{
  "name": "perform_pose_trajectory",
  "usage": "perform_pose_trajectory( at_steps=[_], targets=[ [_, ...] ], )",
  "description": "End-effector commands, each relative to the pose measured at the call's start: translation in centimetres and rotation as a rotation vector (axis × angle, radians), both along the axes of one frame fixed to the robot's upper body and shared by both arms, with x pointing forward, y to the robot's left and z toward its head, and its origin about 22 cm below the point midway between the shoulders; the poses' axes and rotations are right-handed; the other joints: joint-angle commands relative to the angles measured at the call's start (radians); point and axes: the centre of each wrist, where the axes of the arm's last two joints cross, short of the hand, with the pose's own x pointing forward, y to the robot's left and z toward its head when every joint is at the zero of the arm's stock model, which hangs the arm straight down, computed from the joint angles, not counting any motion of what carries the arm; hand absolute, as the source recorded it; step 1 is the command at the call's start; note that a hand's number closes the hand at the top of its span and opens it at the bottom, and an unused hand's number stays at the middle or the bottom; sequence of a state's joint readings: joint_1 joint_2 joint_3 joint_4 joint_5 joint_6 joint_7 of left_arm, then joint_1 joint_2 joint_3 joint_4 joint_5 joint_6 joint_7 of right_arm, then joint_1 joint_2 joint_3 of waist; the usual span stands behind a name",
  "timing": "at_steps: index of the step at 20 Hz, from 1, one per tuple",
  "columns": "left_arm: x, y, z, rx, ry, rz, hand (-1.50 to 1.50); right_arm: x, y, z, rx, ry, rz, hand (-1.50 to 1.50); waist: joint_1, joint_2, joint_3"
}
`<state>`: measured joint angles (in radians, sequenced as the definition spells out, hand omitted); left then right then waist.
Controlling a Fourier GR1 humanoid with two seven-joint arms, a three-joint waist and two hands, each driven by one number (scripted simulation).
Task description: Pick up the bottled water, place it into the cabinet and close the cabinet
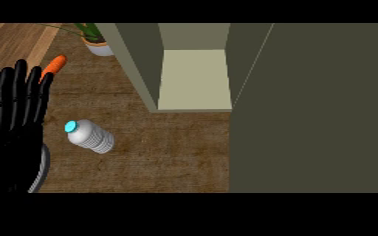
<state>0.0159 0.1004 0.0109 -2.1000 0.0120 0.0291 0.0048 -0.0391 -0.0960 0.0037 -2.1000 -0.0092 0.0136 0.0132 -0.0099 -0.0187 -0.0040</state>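
The left robot hand (21, 140) stands at the lower left edge, fingers straight, apart and pointing up, holding nothing. It is at rest. The right robot hand does not show at all, so nothing can be said of how it stands.

Just to the right of that hand, apart from it, is the bottled water (91, 137) on the brown surface (170, 150), its blue cap (71, 126) turned toward the hand. Seen from so steeply above, I cannot tell whether it stands upright or lies on its side. If it lies, it will likely roll at a sideways touch, and fingers closing off centre could push it away rather than take hold of it.

Beyond the fingertips lies a carrot (54, 65), close enough that a wide reach forward might brush it. Farther still, a potted plant (98, 47) is cut off at the top.

Farther off and well to the right stands the cabinet (140, 65), open, with a pale floor inside. The opening looks narrow, so a bottle carried askew could catch its wall. The big dark panel (303, 110) at the far right is probably the door. Its handle and hinge are hidden, which makes the closing push hard to plan, and the cabinet's depth cannot be seen.
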Motion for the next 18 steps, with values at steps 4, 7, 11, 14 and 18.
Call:
perform_pose_trajectory(
  at_steps=[4,7,11,14,18],
  targets=[
    [-1.7,4.5,0.4,-0.039,-0.012,-0.044,-1.5,-3.6,-0.3,-1.4,-0.045,0.081,-0.015,-1.5,0.009,0.016,0.003],
    [-2.0,3.8,-1.5,-0.301,0.179,-0.07,-1.5,-3.7,-0.2,-2.9,0.044,0.203,0.143,-1.5,0.009,0.014,0.004],
    [-4.9,5.7,-0.4,-0.338,0.226,-0.089,-1.5,-7.6,-1.0,-1.3,0.055,0.225,0.163,-1.5,0.007,0.011,0.004],
    [-5.7,6.4,0.6,-0.358,0.231,-0.081,-1.5,-9.1,-2.4,0.4,0.044,0.221,0.172,-1.5,0.006,0.015,0.004],
    [-8.9,7.2,1.9,-0.358,0.231,-0.087,-1.5,-11.6,-2.2,1.5,0.051,0.208,0.189,-1.5,0.01,0.014,0.004]
  ],
)
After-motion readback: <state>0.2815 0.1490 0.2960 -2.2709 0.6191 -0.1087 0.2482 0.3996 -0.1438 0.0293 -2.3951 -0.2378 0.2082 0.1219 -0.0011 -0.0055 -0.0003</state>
